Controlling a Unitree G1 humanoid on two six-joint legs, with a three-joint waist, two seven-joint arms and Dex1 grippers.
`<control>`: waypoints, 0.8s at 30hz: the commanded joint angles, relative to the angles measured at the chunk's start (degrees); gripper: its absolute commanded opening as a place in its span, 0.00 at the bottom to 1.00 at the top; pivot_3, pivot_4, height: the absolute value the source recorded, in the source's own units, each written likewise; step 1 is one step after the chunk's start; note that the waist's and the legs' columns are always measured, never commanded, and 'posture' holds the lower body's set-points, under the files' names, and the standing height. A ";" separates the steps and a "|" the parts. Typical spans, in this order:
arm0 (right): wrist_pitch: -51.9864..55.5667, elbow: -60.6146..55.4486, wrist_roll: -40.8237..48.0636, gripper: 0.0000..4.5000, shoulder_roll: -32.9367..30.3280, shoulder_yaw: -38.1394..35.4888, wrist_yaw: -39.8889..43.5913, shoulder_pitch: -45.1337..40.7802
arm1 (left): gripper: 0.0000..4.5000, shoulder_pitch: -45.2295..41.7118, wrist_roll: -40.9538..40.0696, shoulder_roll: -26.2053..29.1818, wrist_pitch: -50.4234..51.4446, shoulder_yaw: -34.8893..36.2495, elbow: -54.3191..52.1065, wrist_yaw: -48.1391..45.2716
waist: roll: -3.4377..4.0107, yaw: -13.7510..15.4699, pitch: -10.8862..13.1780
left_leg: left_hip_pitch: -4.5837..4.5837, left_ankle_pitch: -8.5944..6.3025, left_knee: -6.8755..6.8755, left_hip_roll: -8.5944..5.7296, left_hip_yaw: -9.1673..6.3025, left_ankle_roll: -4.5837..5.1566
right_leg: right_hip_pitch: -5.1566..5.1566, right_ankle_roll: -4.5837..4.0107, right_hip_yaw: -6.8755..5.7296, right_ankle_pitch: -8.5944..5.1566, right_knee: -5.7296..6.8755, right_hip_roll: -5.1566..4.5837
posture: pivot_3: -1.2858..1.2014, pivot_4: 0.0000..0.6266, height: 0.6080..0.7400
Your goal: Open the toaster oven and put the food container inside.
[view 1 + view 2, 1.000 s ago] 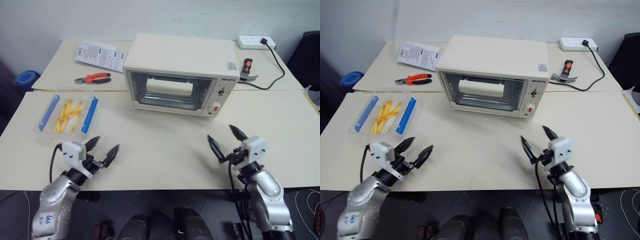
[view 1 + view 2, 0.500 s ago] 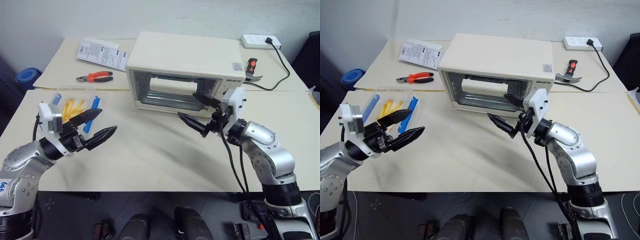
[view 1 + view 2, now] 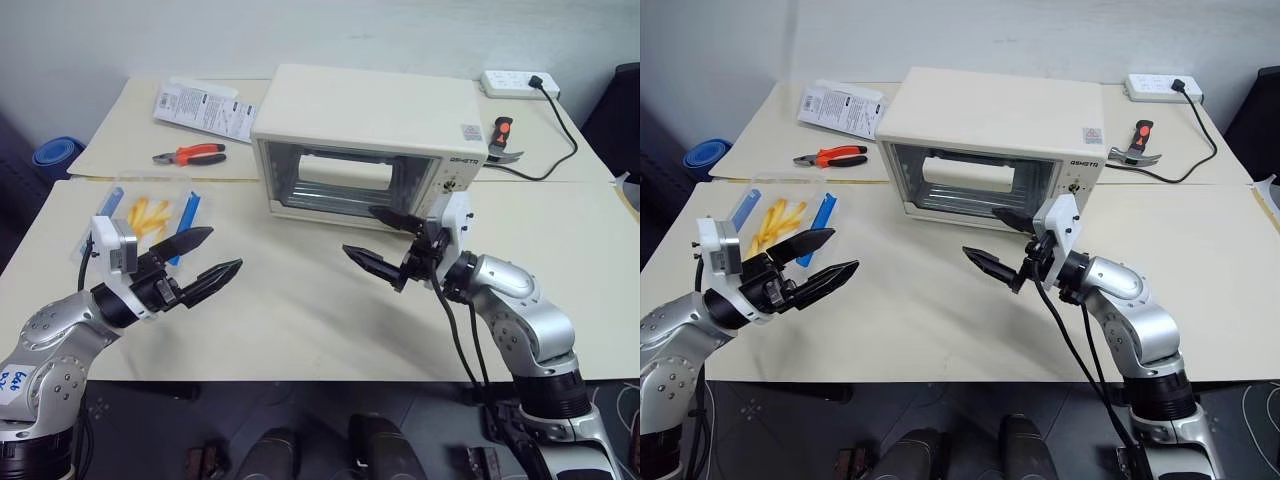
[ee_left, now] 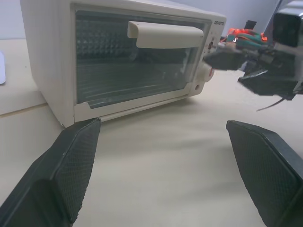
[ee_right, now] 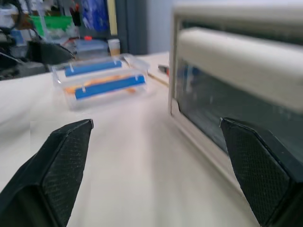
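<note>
The cream-white toaster oven point(image 3: 365, 120) stands at the middle back of the table with its glass door shut and the handle point(image 3: 345, 172) across the top of the door. The food container point(image 3: 150, 213), a clear box with two blue clips and yellow sticks inside, lies at the left. My left gripper point(image 3: 225, 250) hovers open just in front of the container, pointing toward the oven point(image 4: 132, 66). In front of the oven door, low and toward its right side, my right gripper point(image 3: 358, 230) hangs open, empty and clear of the door. The right wrist view looks past the door toward the container point(image 5: 102, 80).
Red-handled pliers point(image 3: 187, 155) and a printed leaflet point(image 3: 198, 103) lie at the back left. A white power strip point(image 3: 518, 82) with a black cable and a red-and-black tool point(image 3: 497, 135) lie at the back right. A seam point(image 3: 560, 180) runs between the two tabletops.
Both arms have lifted from the table's front edge. The right gripper swung left, up to the oven door. The left gripper rose beside the container. Both stayed open.
</note>
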 commanded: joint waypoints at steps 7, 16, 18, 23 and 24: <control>-6.51 5.44 -1.83 0.99 2.32 -2.95 0.78 -5.25 | 1.00 -3.06 1.09 0.26 -1.59 -0.37 0.19 -1.67 | 0.00 -0.21 0.00 | 0.02 0.01 -0.05 0.05 0.03 -0.03 | -0.05 0.00 0.00 0.00 0.03 0.04 | 0.52 0.24 1.00; -13.21 2.89 -3.37 0.99 1.47 0.30 10.56 -2.35 | 1.00 -5.59 2.05 -0.15 -2.13 0.22 4.79 -1.74 | 0.01 -0.18 0.00 | 0.00 0.01 -0.04 0.03 0.01 -0.02 | -0.05 0.00 -0.01 0.00 0.02 0.03 | 0.52 0.24 1.00; -14.53 1.73 -5.09 1.00 -0.20 1.38 12.43 0.24 | 0.96 -7.29 1.55 0.00 -2.11 1.16 6.86 -1.72 | 0.01 -0.09 0.00 | 0.00 0.01 -0.06 0.04 0.00 -0.02 | -0.06 0.00 -0.02 0.00 0.02 0.04 | 0.52 0.24 1.00; -17.35 0.29 -8.13 1.00 -2.10 2.77 13.64 5.06 | 0.67 -16.61 -1.44 -2.60 -1.38 1.82 15.45 -0.62 | 0.00 0.02 0.01 | 0.00 0.01 0.03 -0.01 0.00 -0.02 | -0.01 0.02 -0.03 0.01 0.05 0.02 | 0.52 0.24 1.00; -17.57 0.15 -8.35 1.00 -2.03 2.86 13.42 5.42 | 0.62 -18.72 0.35 -3.06 -2.65 0.50 17.91 -1.25 | 0.00 0.04 0.01 | 0.00 0.01 0.10 -0.01 0.01 -0.02 | -0.01 0.02 -0.04 0.01 0.07 0.01 | 0.52 0.24 1.00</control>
